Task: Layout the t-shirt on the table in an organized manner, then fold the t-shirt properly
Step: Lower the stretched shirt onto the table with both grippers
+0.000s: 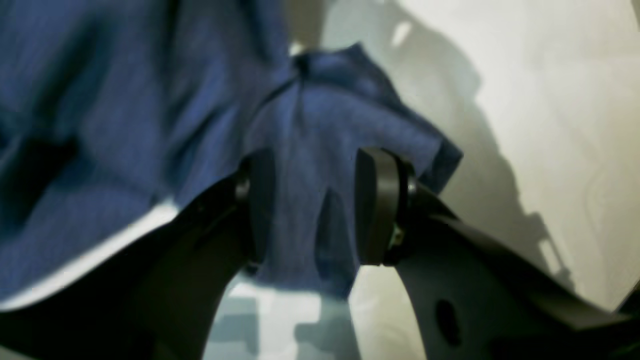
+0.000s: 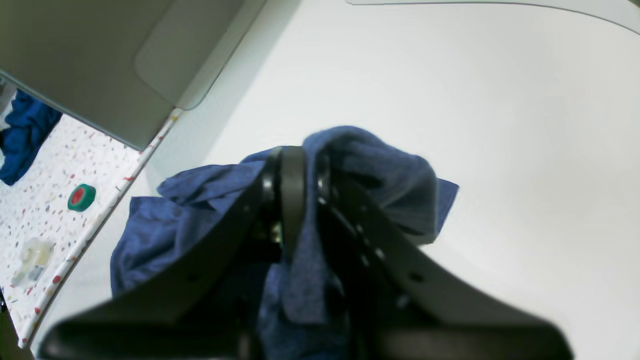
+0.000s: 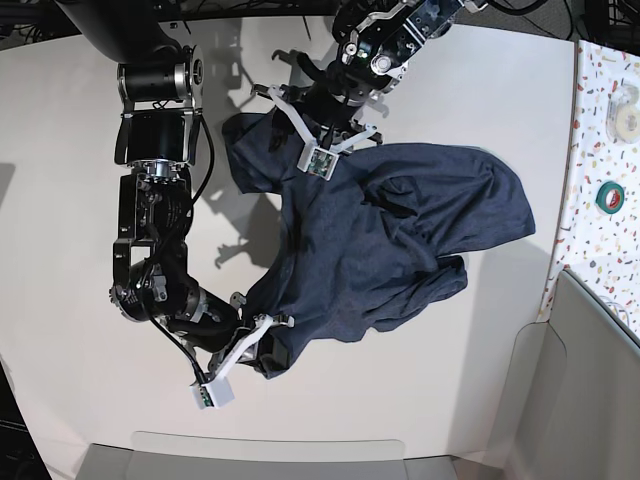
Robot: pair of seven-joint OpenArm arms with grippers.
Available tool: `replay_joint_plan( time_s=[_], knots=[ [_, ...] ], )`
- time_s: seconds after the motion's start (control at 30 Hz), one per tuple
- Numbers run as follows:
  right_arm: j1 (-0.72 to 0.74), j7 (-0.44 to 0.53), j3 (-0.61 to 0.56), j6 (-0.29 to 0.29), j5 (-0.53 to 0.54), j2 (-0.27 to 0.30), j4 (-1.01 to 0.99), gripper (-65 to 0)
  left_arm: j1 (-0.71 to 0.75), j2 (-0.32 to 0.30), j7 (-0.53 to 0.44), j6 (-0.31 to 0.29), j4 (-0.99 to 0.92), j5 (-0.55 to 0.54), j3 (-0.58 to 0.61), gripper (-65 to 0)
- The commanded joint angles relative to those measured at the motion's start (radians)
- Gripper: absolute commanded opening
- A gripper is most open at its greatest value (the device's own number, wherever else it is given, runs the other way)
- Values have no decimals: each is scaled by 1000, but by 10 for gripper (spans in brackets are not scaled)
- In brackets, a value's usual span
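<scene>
1. Right gripper (image 2: 295, 200): the jaws are clenched on a bunched fold of the t-shirt (image 3: 400, 250). In the right wrist view, cloth is pinched between the black fingers and spills over both sides of them.
2. In the base view this right gripper (image 3: 262, 335) sits at the near-left corner of the garment, well above the table (image 3: 80, 200).
3. Left gripper (image 1: 312, 210): the two black pads stand apart with the blue cloth below them. Both pads are still above the fabric; no cloth is pinched in the blurred left wrist view.
4. In the base view the left gripper (image 3: 325, 135) is at the far edge of the garment, near the table's rear side.
5. T-shirt: it lies crumpled and unfolded on the white table, roughly at the centre, spread diagonally between the two grippers. Broad folds and wrinkles run across it. No lettering is visible on the exposed side. One lobe of cloth extends toward the right of the base view.
6. Table: matte white, with bare surface around the garment on all sides.
7. Speckled strip (image 3: 600, 130): it borders the table at the right of the base view. It carries a green tape roll (image 3: 609, 196) and a pale roll (image 3: 626, 120), both well apart from the garment.
</scene>
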Motion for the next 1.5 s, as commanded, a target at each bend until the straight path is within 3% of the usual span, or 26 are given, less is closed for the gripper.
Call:
replay_joint_plan(
  time_s=[0.0, 0.13, 0.27, 0.33, 1.17, 1.27, 1.37, 1.47],
  knots=[
    [31, 26, 2, 6, 18, 0, 19, -626, -14, 20, -22, 1, -7, 8, 0, -391],
    [30, 26, 2, 6, 18, 0, 19, -626, -46, 38, -22, 14, -69, 9, -4, -393],
    [28, 26, 2, 6, 18, 0, 19, -626, -80, 38, -22, 136, -70, 9, 3, -391],
    [28, 26, 2, 6, 18, 0, 19, -626, -89, 38, -22, 156, -70, 8, 5, -391],
    [28, 26, 2, 6, 18, -14, 19, -626, -92, 38, -22, 153, -194, 8, 3, -372],
    [28, 26, 2, 6, 18, -14, 16, -626, -92, 38, -22, 153, -194, 8, 6, -448],
    [28, 26, 2, 6, 18, -12, 16, -626, -92, 32, -22, 153, -187, 6, 0, -649],
    [28, 26, 2, 6, 18, -12, 18, -626, -92, 23, -22, 156, -128, 6, 0, -644]
  ],
)
